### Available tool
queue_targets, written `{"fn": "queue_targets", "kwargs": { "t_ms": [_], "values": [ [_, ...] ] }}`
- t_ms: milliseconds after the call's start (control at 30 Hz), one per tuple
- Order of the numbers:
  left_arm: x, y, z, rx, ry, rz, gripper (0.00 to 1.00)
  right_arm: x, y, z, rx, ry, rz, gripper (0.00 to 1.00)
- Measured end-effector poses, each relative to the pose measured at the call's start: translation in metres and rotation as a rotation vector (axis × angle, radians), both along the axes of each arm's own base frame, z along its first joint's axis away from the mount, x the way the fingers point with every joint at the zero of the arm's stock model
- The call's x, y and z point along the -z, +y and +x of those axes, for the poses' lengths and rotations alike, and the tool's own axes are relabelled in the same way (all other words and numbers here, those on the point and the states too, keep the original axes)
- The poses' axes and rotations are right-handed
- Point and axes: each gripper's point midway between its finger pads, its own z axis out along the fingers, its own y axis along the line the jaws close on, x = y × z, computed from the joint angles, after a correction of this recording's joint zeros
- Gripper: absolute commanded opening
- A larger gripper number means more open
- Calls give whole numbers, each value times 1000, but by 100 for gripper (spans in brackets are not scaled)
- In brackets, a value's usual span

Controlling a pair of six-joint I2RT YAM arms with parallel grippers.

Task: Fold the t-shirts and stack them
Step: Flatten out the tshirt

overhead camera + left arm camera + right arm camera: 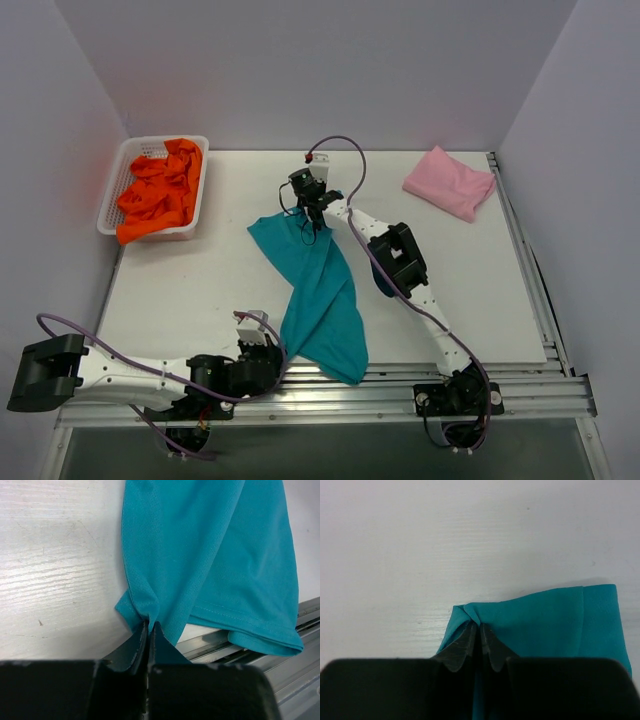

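Where the teal t-shirt (320,295) lies: on the table (190,290), drawn out in a long, twisted band from mid-table to the near edge, its lower end spilling onto the metal rail (430,385).
Left jaws: closed on a pinch of cloth at the shirt's near hem corner, low by the table edge.
Right jaws: closed on a small fold at the shirt's far end.
Why held so: a grip at each end looks meant to pull the bunched cloth taut and spread it flat before any fold; that is my guess.
Other shirts: the pink t-shirt (450,182) lies at the far right corner, well apart; the orange t-shirts (160,190) sit heaped in the white basket (112,195) at far left.
Overhead view only: the whole band between both arms, and how twisted it is.
Left wrist view only: the stitched hem hanging past the edge, and the cloth puckering where the tips bite.
Right wrist view only: the tiny crease caught between the tips, with bare table beyond.
Progress: early, I judge; this shirt is not yet flat.
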Motion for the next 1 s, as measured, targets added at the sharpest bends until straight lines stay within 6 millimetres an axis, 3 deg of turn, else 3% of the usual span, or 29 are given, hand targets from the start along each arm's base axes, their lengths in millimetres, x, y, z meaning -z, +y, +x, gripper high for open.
{"fn": "queue_targets", "kwargs": {
  "t_ms": [400,600,700,767,900,1000],
  "values": [
    [9,7,2,-14,-10,24,2,-1,-1,1,11,-2,8,0],
    [8,2,5,-26,-22,58,2,-14,-8,-3,6,1,-31,0],
    [8,1,6,-29,-25,73,2,-44,-15,-6,6,-23,-49,0],
    [8,0,6,-31,-26,77,2,-76,-19,-7,11,-62,-42,0],
    [8,0,7,-32,-27,82,2,-157,-33,-12,31,-169,-4,0],
    [7,1,8,-36,-32,95,2,-202,-44,-20,47,-234,22,0]
  ]
}}
